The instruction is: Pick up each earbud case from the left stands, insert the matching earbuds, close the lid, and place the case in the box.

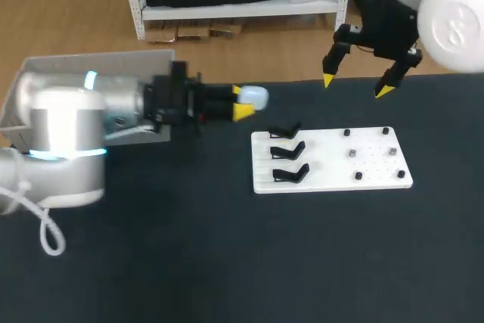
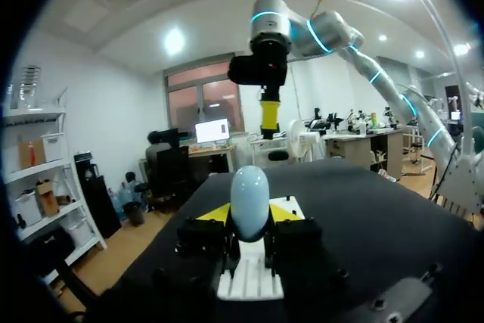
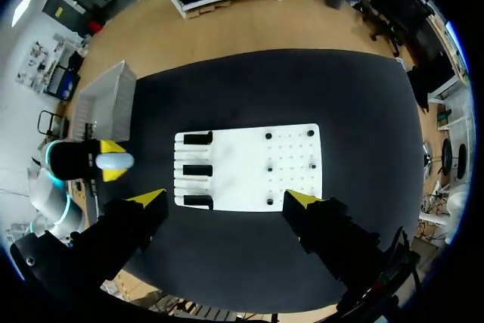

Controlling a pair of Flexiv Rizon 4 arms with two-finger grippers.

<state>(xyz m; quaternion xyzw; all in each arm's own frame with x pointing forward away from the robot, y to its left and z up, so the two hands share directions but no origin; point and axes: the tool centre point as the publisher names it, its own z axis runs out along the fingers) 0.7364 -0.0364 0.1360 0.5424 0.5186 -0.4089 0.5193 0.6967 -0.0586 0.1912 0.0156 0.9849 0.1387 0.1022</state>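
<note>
Between the box (image 1: 113,59) and the white board (image 1: 333,163), my left claw (image 1: 242,102) hangs over the black tabletop (image 1: 189,247), clamped from two sides on a pale blue, egg-shaped earbud case (image 1: 255,97). The case juts out past the yellow tips toward the board, clear of the tabletop and of the stands. In the left wrist view the case (image 2: 249,202) stands upright between the fingers (image 2: 215,213), with the board's near edge (image 2: 293,203) just ahead of it.

Three black stands (image 1: 287,151) sit in a column along the board's left side, nearest the left claw. Six small dark pieces (image 1: 352,153) are spread over the board's right half, too small to tell what they are.

My right claw (image 1: 355,85) hangs above the far edge of the tabletop, beyond the board, its fingers spread wide and gripping nothing. From its own wrist view the board (image 3: 291,160) lies below it between the wide yellow tips of the right claw (image 3: 225,199). The stands (image 3: 198,169), the held case (image 3: 113,161) and the grey box (image 3: 113,104) are off to one side.
</note>
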